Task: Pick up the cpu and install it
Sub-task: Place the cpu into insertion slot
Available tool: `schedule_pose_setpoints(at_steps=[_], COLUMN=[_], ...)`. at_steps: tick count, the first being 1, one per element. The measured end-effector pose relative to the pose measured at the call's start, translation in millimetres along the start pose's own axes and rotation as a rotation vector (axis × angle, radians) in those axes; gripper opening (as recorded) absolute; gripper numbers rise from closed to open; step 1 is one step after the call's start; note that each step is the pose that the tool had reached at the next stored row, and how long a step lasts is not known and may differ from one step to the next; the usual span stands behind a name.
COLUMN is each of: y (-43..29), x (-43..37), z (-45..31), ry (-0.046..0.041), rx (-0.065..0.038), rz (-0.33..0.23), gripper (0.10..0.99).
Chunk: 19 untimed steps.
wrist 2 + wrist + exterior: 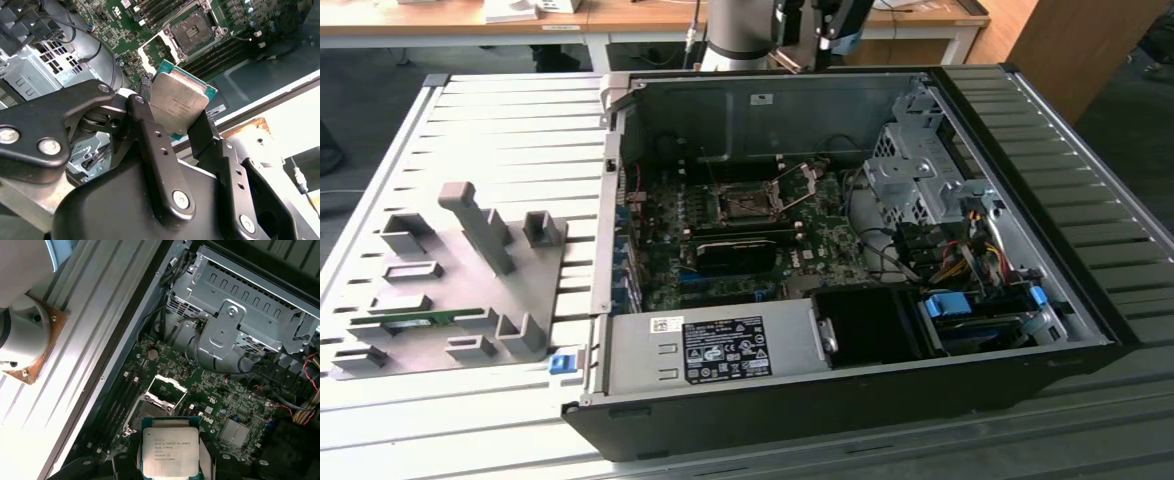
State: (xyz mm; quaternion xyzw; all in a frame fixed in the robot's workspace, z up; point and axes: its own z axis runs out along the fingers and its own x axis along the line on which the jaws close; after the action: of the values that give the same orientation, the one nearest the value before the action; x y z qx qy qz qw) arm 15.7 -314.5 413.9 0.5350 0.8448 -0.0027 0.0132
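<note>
Cpu: the small flat square chip with a silvery-grey metal top and a thin green rim is hanging in the air over the open case, metal face toward both wrist cameras, touching nothing but the fingers.
Gripper: the black two-fingered gripper is pinching the cpu by two opposite edges, its fingers standing wide open around it.
Socket: the dark square cpu socket on the green motherboard is lying bare, with its silver load plate swung up; the chip is well clear of it.
Step in hand: to my eye the arm is carrying the chip toward that socket.
Doing it well: I'd be levelling the chip, squaring its edges to the socket frame and moving slowly, since it looks tilted in the second wrist view.
Watching for: the grey metal drive cage and loose cables are crowding one side of the board.
</note>
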Motion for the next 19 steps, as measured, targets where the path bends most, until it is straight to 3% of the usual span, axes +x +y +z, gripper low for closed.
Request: schedule_pose_setpoints(at_steps=[19], y=[0.0], x=[0.1], z=[1.0], ry=[-0.0015], rx=[0.004], rz=[0.145], gripper=[0.541])
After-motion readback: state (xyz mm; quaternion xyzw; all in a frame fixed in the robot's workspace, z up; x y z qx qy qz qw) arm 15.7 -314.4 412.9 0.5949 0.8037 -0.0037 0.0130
